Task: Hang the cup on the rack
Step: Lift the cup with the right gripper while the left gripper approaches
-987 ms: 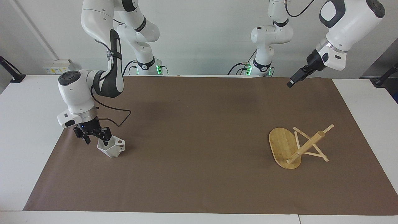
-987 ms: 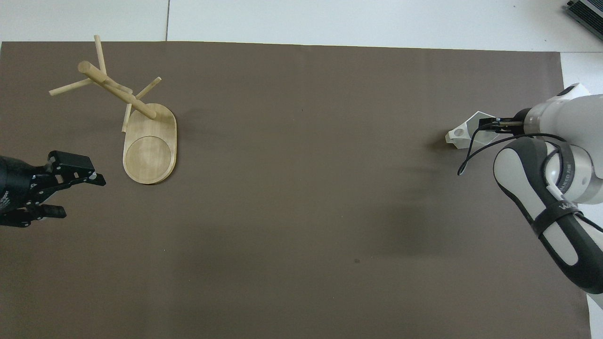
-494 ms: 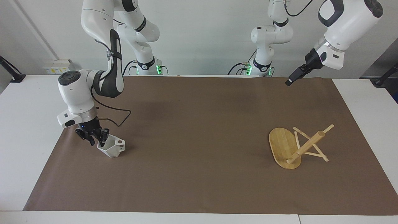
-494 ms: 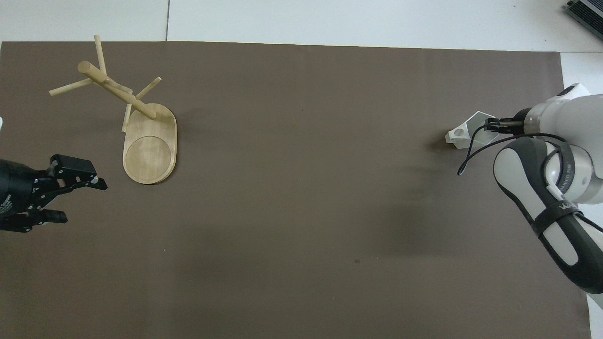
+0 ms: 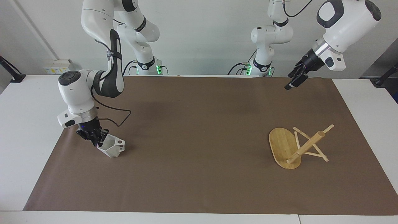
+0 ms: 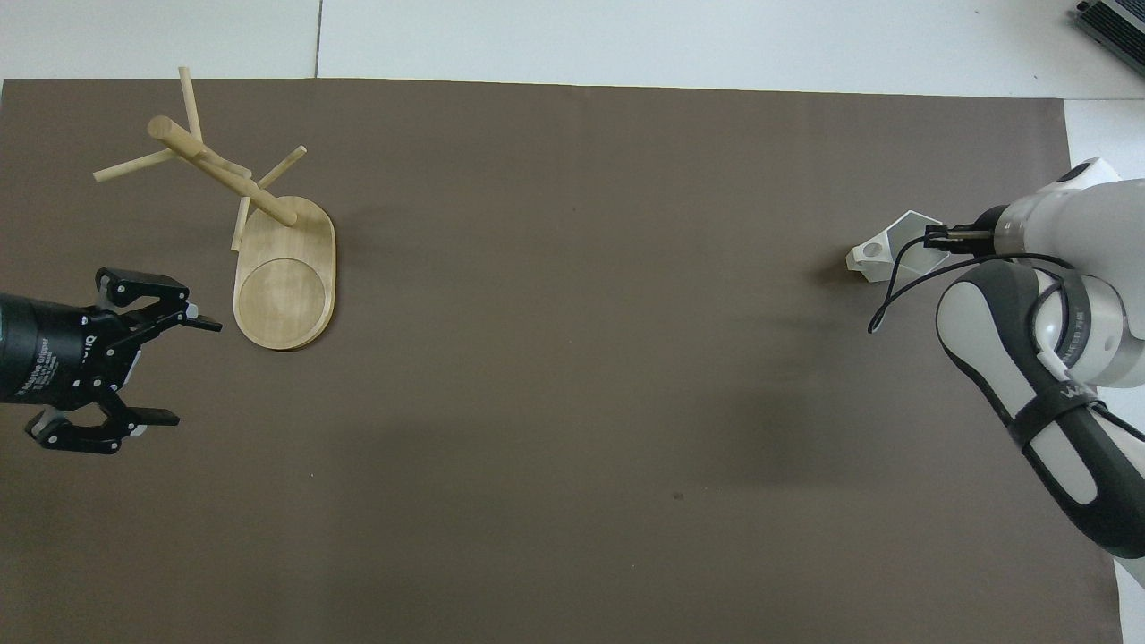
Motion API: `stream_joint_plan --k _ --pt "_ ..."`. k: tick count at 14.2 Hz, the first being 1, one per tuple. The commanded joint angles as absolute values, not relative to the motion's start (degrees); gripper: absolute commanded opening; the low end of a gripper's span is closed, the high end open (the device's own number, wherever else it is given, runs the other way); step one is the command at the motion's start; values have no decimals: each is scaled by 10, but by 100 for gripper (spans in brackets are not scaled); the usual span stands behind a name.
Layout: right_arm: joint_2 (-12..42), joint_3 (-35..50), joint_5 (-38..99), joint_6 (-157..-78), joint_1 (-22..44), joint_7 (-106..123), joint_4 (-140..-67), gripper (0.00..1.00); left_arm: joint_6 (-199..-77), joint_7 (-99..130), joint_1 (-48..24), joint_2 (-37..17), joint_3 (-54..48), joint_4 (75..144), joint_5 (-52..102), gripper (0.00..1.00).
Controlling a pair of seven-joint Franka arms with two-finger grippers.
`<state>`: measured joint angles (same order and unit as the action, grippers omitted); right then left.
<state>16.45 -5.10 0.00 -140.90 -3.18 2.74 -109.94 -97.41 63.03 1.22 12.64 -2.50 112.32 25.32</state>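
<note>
The white faceted cup (image 5: 112,149) rests on the brown mat at the right arm's end of the table, its handle with the round hole turned toward the table's middle. My right gripper (image 5: 97,141) reaches down from above and is closing on the cup's wall at the side away from the handle; the overhead view shows the cup (image 6: 881,250) at the right gripper (image 6: 930,238). The bamboo rack (image 5: 298,146) stands on its oval base at the left arm's end. My left gripper (image 5: 293,81) hangs open in the air, over the mat beside the rack (image 6: 268,259), holding nothing.
The brown mat (image 5: 199,161) covers most of the white table. A black cable loops from the right wrist down beside the cup. The rack's thin pegs (image 6: 134,165) stick out sideways from its post.
The right gripper's fingers have closed in on the cup's wall. The left gripper has turned at the wrist and shifted a little toward the rack, still open.
</note>
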Motion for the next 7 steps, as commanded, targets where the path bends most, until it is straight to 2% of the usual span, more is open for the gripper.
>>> stream_joint_plan --k 1,7 --pt "162 -47 -1 -1408 -33 33 -1100 18 -1025 710 14 139 -26 1160 311 100" --pt "162 -46 -1 -1407 -33 33 -1100 9 -1060 761 9 123 -26 1162 420 100"
